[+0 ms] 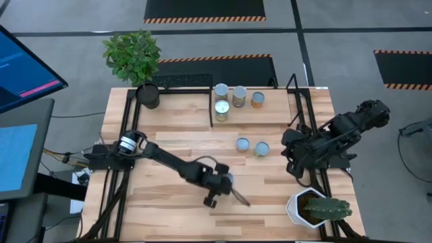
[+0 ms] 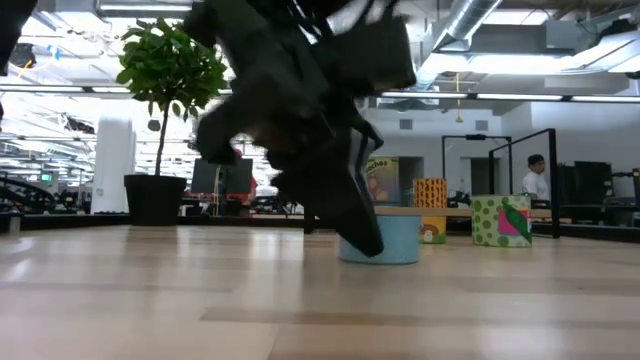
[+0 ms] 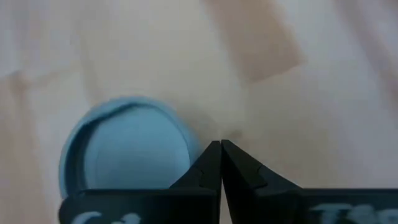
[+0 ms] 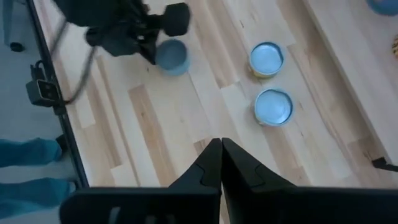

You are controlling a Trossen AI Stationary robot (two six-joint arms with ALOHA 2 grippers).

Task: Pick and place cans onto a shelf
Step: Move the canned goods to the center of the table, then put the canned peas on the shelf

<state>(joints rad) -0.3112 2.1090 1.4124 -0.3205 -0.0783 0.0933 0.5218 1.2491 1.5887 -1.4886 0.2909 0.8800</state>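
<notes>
Cans (image 1: 242, 143) on wooden table (image 1: 169, 128)

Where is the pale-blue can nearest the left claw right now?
In the right wrist view, that can stands on the bare table, beside the shut left claw, apart from the two cans nearer the shelf.

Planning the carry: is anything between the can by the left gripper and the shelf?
Yes: two loose cans stand between that can and the shelf, close to a straight path. Left gripper sits right beside it, fingers shut.
</notes>
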